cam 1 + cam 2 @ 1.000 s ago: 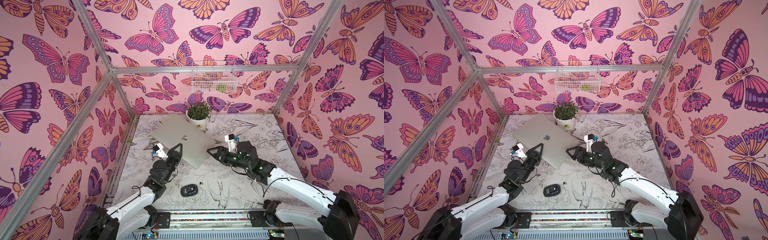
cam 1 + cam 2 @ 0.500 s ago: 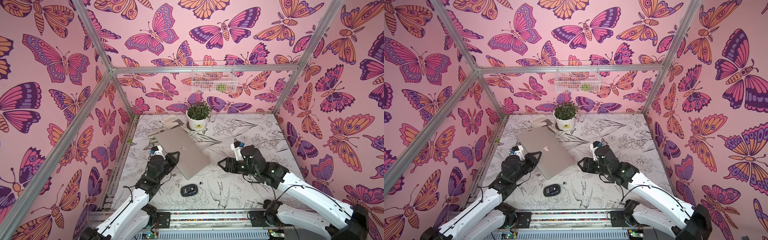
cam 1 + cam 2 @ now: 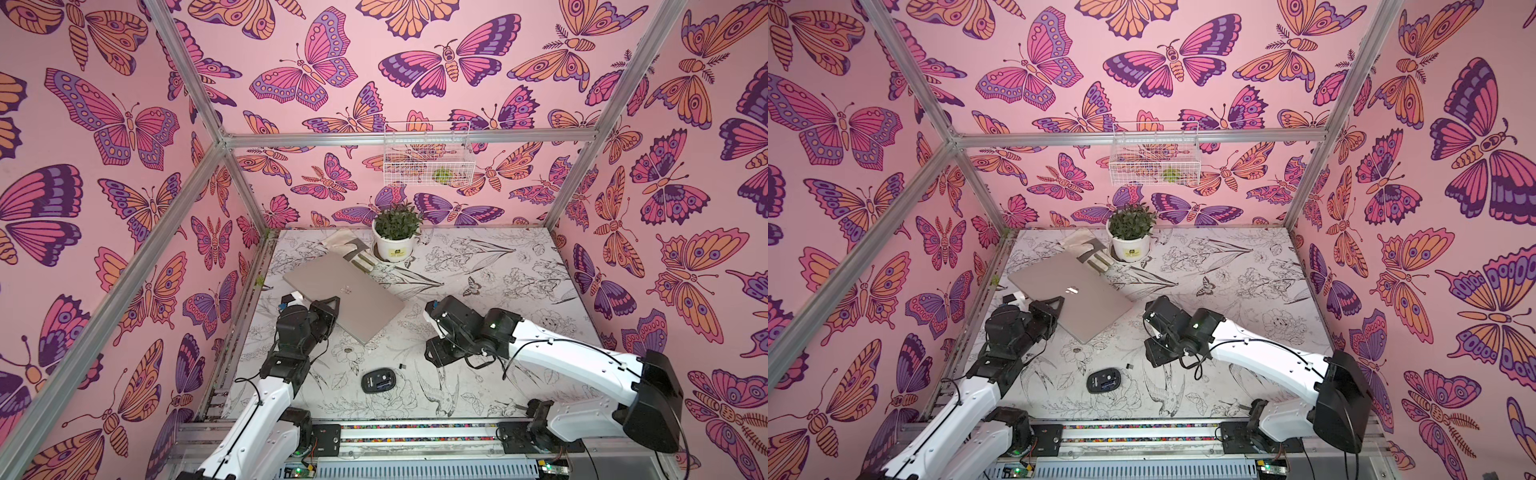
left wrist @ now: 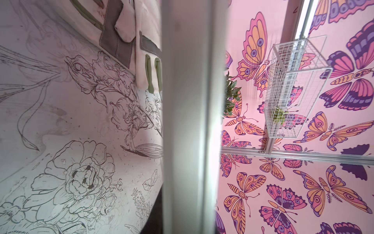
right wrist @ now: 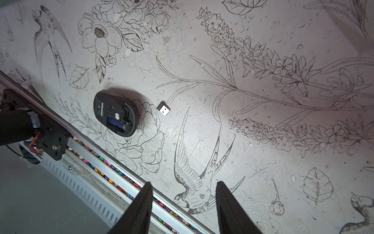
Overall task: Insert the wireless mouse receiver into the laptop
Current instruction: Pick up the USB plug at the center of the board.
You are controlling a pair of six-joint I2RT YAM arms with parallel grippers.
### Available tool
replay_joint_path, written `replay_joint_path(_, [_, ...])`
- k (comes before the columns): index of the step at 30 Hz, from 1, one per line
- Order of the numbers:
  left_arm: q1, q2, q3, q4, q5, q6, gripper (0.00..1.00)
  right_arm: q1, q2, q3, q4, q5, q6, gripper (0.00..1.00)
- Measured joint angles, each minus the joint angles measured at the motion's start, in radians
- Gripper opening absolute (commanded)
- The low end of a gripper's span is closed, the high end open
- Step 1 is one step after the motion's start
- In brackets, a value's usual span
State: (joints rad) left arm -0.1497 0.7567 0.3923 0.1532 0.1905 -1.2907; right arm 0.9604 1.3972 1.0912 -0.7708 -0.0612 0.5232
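Pinching laptop (image 3: 353, 291) edge: left gripper (image 3: 330, 305), fingers pressed onto it, table (image 3: 519, 266) 10 o'clock. Upturned mouse (image 3: 377, 381) at 6 o'clock. Wireless mouse receiver (image 3: 401, 366) lies on table, mouse's 2 o'clock, just beside. Right gripper (image 5: 184, 183) fingers spread, empty, above table near receiver.

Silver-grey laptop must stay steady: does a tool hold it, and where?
Left tool clamps the laptop by the edge nearest that arm; right tool holds nothing.
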Motion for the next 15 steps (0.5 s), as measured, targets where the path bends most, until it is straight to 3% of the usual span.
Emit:
replay_joint_path(9, [0.001, -0.136, 0.0, -0.082, -0.039, 0.004, 0.0, 0.049, 0.184, 0.194, -0.129, 0.08, -0.023, 0.47])
replay_joint_path(15, [0.001, -0.196, 0.0, -0.161, -0.058, 0.012, 0.0, 0.115, 0.238, 0.21, -0.116, 0.09, -0.178, 0.47])
